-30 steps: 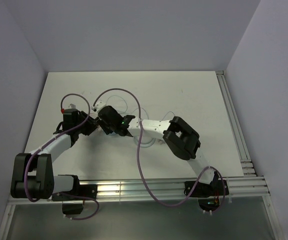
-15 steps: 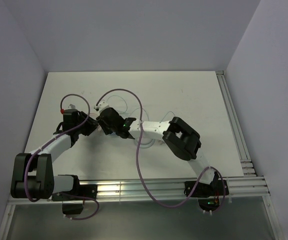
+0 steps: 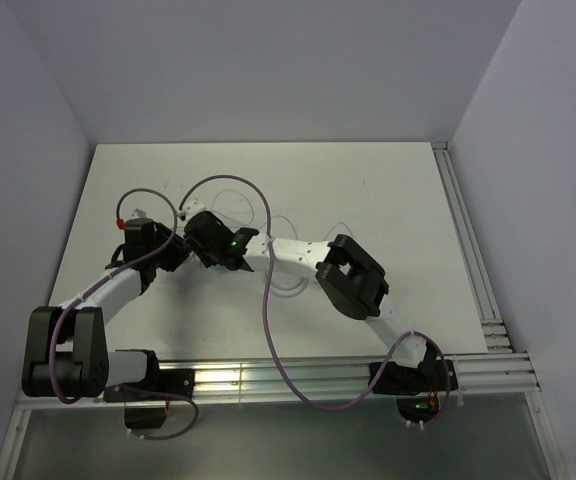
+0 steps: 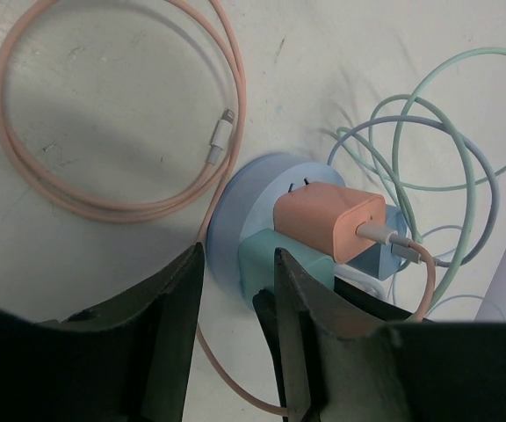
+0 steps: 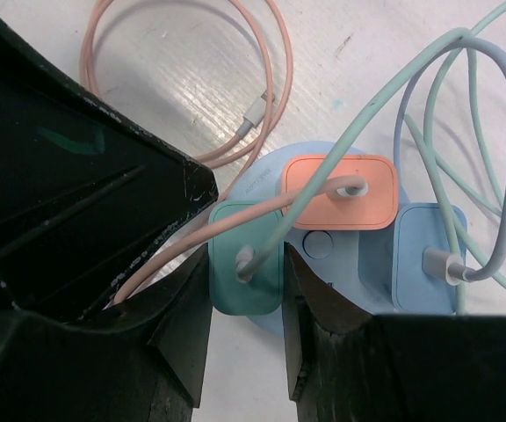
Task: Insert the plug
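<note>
Top view: even, diffuse overhead light. The white table is bright without hard glare, and shadows under the arms are soft. Small glint on the rail at 6 o'clock.

Wrist views: green plug sharp mid-frame. Fingers at 6 o'clock underexposed, near black, slightly soft. Cable shadows faint and blurred.

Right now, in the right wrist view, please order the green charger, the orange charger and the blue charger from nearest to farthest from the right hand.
1. The green charger, between the fingers of the right hand.
2. The orange charger, just beyond it, at the upper middle of the hub.
3. The blue charger, at the hub's far right.
</note>
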